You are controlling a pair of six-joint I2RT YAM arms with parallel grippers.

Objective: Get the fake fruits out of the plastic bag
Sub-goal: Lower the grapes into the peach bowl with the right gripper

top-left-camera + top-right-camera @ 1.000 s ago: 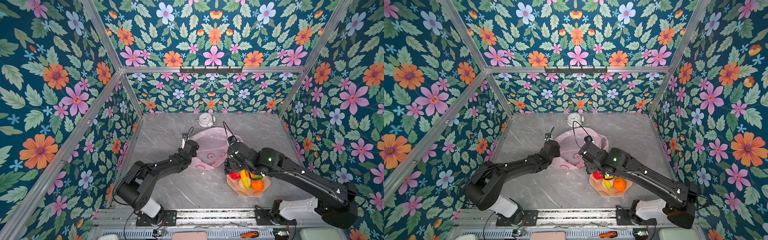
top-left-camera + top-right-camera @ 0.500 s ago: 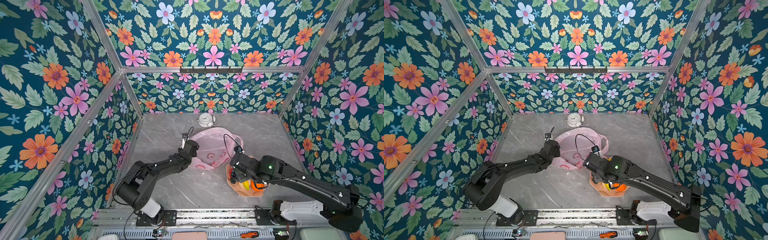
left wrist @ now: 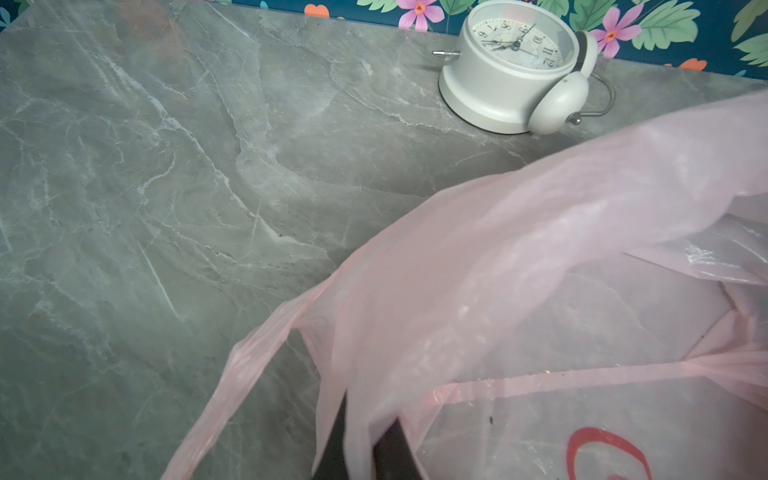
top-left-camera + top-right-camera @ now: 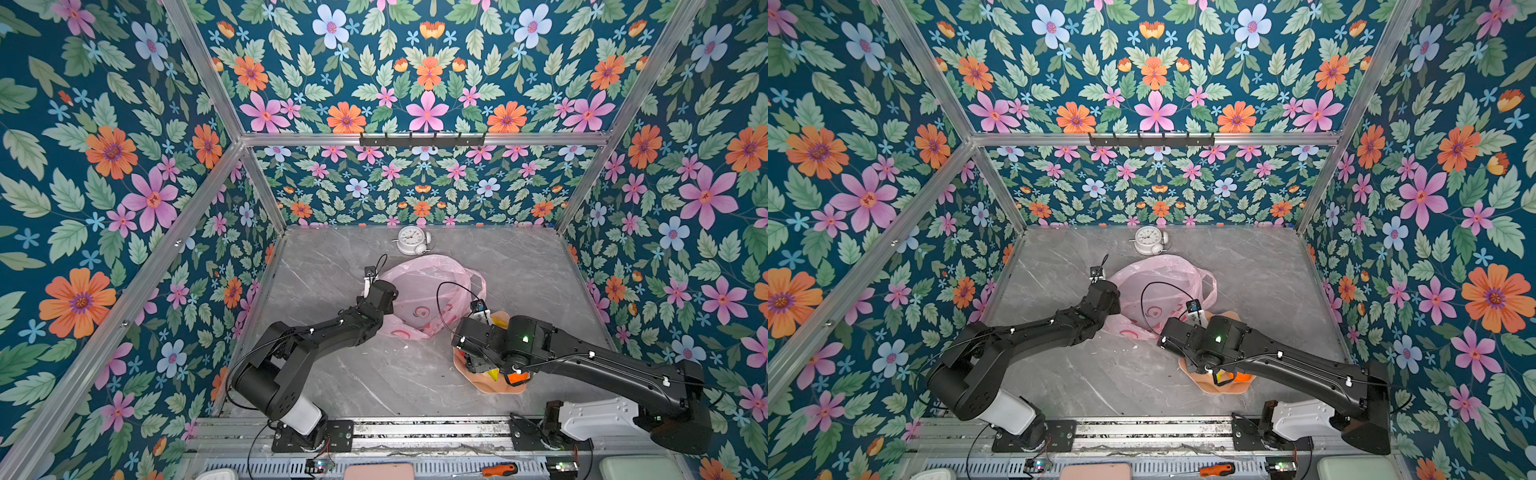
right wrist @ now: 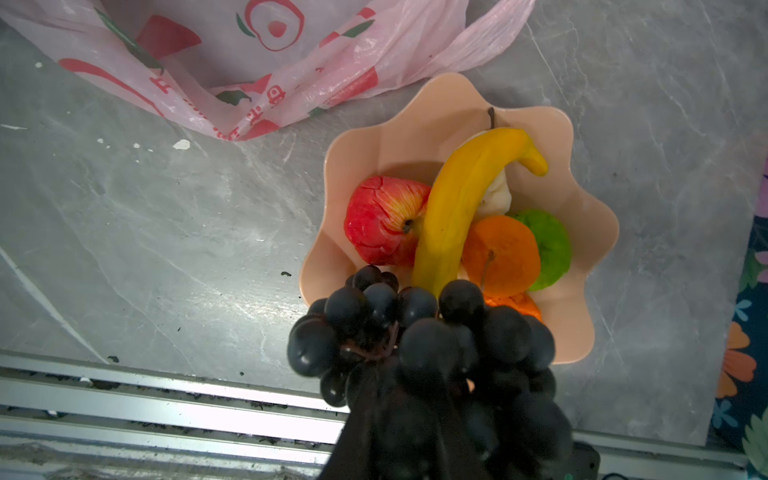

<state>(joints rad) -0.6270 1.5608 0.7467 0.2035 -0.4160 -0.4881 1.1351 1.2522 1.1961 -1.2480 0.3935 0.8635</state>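
Marble tabletop (image 3: 124, 166): left jaws, half-veiled, pinch plastic bag (image 3: 498, 270); grape bunch (image 5: 415, 332) hides right jaws gripping it.

Operator: Where do the items sit on the tabletop (image 4: 365, 374) in both top views?

Technician: The plastic bag (image 4: 424, 291) lies at frame centre. The clock (image 4: 411, 240) stands just behind it, near the back wall. The dish (image 4: 500, 387) sits at the lower right of the bag, just beside it and largely under the right arm (image 4: 582, 357).

Operator: What does the dish hold, per the right wrist view?

Technician: The banana (image 5: 457, 199) lies across the middle, between the apple (image 5: 382, 220) and the orange (image 5: 503, 253). A bumpy fruit (image 5: 550, 245) lies beyond the orange, touching it. The grape bunch (image 5: 415, 328) hangs over the dish's rim, at the banana's end. The bag lies just beside the opposite rim.
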